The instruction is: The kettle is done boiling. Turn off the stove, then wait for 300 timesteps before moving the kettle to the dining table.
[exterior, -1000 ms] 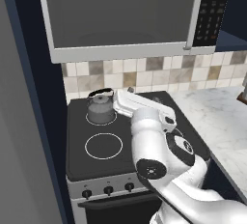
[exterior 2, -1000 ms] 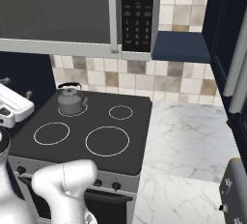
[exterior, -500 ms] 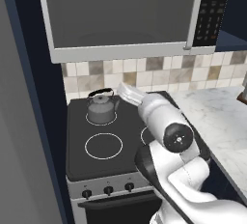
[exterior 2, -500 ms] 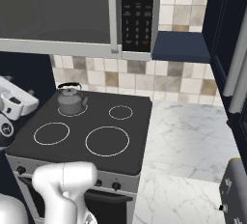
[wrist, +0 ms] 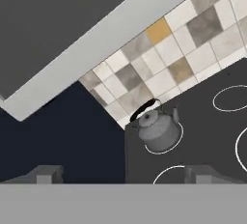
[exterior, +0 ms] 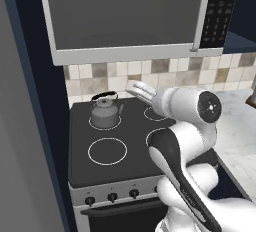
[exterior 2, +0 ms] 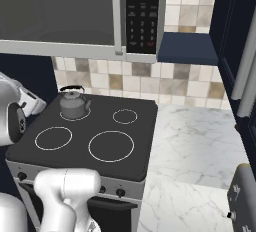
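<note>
The kettle [exterior: 105,112] is small and grey with a black arched handle, and it stands upright on the back left burner of the stove [exterior: 135,163]. It also shows in the right base view as the kettle [exterior 2: 73,105] and in the hand view as the kettle [wrist: 157,131]. My gripper [exterior: 134,88] hovers in the air just right of the kettle and a little above it, apart from it. In the hand view the gripper [wrist: 125,175] is open, its fingertips [wrist: 48,174] wide apart with nothing between them. Black knobs [exterior: 112,196] line the stove's silver front. The dining table is out of view.
A large microwave [exterior: 130,16] hangs low over the stove. A marble counter [exterior 2: 195,146] runs to the right, with a silver appliance [exterior 2: 245,196] at its near corner. A dark tall panel [exterior: 25,126] borders the stove's left side. My arm's elbow [exterior: 207,107] looms over the right burners.
My arm's elbow has risen and swung to the right, and the hand has lifted slightly beside the kettle. The kettle has not moved and the jaws stay wide.
</note>
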